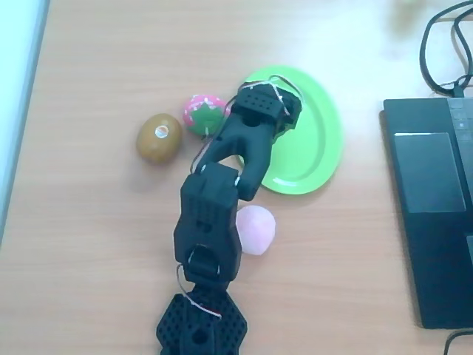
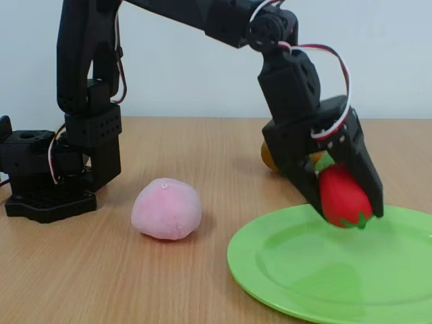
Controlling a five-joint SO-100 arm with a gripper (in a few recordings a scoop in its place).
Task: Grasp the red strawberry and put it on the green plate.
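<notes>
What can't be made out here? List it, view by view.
- Overhead view: the red strawberry and the hand's fingers are hidden under the arm, above the green plate.
- Fixed view: the hand holds the red strawberry over the plate; the kiwi is mostly hidden behind the hand.
- Fixed view: the plate's right side is cut off by the edge.

A light wooden table (image 1: 89, 244) carries the green plate (image 1: 321, 159), a brown kiwi (image 1: 158, 137), a pink dotted strawberry (image 1: 203, 112), a pale pink fruit (image 1: 256, 229), a laptop (image 1: 432, 214) and the arm's black base (image 1: 199, 329).

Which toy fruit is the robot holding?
The small bright-red toy strawberry, clamped in the black gripper above the lime-green plate; the other fruits rest on the table.
</notes>
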